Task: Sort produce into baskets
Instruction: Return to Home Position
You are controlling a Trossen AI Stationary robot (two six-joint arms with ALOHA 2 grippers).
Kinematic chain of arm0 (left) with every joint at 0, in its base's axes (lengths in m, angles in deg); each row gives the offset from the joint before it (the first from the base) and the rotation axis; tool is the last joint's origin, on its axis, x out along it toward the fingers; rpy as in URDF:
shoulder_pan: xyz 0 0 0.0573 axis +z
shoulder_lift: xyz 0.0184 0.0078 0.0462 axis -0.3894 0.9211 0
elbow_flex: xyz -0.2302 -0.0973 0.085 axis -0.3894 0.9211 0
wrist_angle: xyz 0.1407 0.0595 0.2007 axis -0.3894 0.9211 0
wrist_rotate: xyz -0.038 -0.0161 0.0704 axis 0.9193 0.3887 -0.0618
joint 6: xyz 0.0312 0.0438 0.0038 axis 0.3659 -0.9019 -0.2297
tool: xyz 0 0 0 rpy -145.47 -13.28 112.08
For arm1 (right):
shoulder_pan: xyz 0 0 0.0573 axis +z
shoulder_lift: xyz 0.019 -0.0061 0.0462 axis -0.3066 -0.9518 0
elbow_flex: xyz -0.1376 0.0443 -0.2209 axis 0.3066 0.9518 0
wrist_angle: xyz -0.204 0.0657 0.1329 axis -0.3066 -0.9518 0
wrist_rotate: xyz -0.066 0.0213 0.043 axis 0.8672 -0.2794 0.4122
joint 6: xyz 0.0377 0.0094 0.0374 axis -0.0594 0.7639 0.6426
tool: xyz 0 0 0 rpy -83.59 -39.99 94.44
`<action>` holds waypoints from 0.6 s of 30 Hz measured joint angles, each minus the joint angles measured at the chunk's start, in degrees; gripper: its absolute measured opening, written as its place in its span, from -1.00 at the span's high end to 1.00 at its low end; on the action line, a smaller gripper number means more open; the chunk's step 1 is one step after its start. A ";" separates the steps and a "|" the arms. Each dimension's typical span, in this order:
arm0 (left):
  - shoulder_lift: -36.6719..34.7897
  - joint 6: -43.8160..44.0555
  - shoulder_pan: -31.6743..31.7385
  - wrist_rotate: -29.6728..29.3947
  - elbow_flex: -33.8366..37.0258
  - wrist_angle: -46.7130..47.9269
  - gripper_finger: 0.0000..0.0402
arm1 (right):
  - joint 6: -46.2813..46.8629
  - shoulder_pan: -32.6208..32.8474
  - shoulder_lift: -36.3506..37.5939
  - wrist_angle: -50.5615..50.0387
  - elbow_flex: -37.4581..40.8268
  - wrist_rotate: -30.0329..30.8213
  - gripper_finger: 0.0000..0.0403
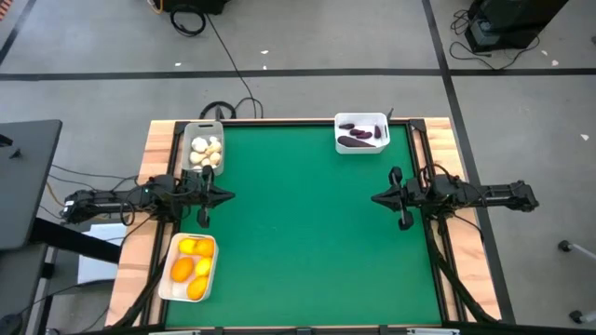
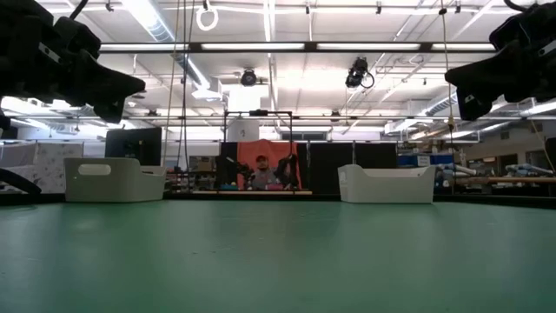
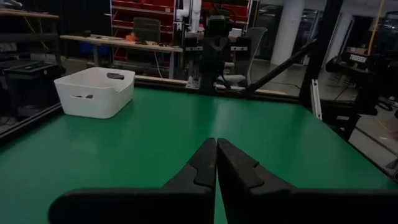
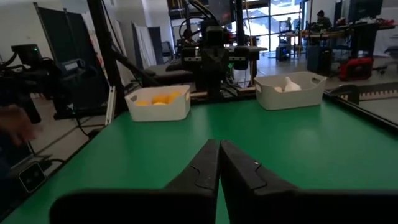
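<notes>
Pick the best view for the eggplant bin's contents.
High view: looks straight into the eggplant bin, purple pieces clear. Left wrist shows its side and a dark bit at the rim; low view only a wall; right wrist nothing.

My left gripper (image 1: 223,195): at left side of green table (image 1: 307,242), between two bins, fingers closed to one point, aimed at table centre. My right gripper (image 1: 379,197): at right side, level with left one, fingers likewise closed, facing it, well apart. Grey translucent bin (image 1: 203,127), upper left corner: garlic bulbs (image 1: 206,152). White bin (image 1: 361,117), upper right: dark purple eggplants (image 1: 358,140). Second white bin (image 1: 165,270), lower left: orange and yellow citrus fruits (image 1: 193,265).
</notes>
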 joint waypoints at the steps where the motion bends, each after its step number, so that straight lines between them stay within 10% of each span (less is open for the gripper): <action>1: 0.00 -0.16 0.00 -0.01 0.00 0.03 0.90 | 0.00 0.00 -0.02 -0.02 0.00 0.02 0.86; 18: 0.00 -0.19 0.00 -0.15 0.02 -0.23 0.89 | 0.00 0.00 -0.02 0.00 0.00 0.13 0.84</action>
